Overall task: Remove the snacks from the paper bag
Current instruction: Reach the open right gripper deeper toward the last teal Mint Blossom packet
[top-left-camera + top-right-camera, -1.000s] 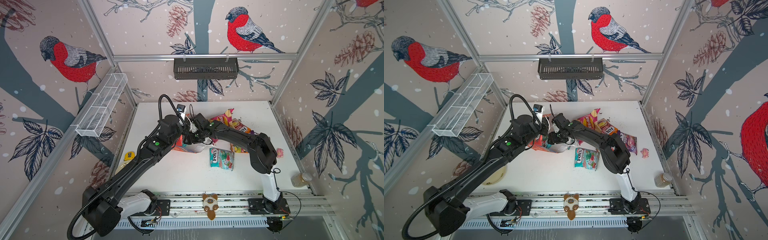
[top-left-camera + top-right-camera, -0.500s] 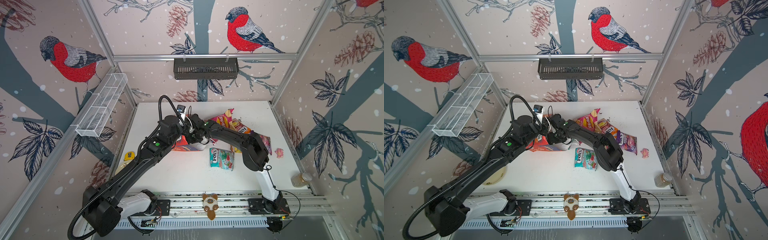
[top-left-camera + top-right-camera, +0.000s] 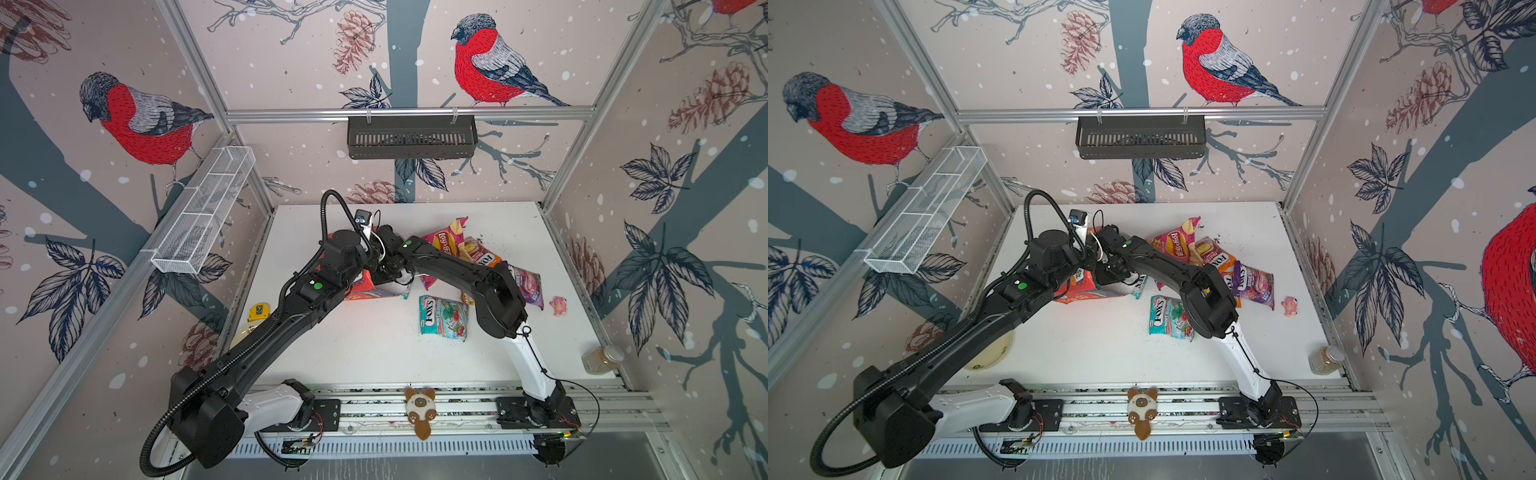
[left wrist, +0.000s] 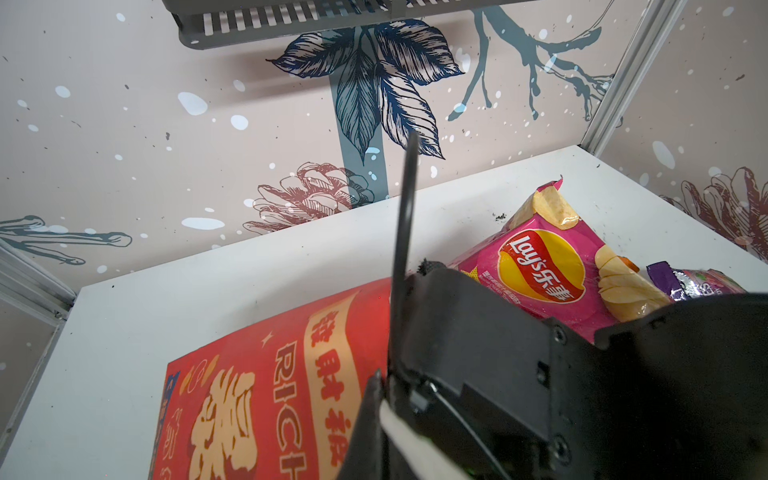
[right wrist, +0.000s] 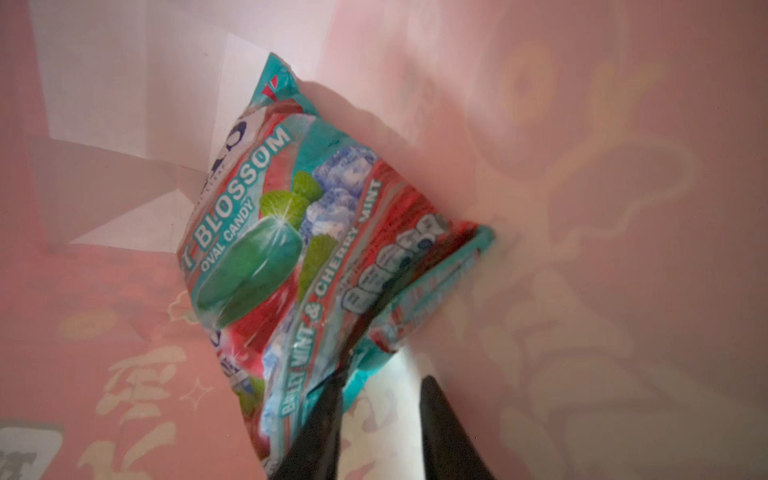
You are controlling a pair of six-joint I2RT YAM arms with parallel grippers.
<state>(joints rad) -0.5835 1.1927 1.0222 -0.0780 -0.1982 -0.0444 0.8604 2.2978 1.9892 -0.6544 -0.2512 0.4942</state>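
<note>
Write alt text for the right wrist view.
A teal candy packet reading BLOSSOM OVAL CANDY leans inside the paper bag, against its pink-lit white wall. The right gripper reaches in, black jaws apart around the packet's nearest corner; the picture is slightly blurred.

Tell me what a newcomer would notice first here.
The red paper bag lying on its side mid-table, where both arms meet at its mouth. Inside it, the right tool reaches a teal FOX'S packet. Right of the bag, a bright heap of snacks led by a pink Lay's bag.
</note>
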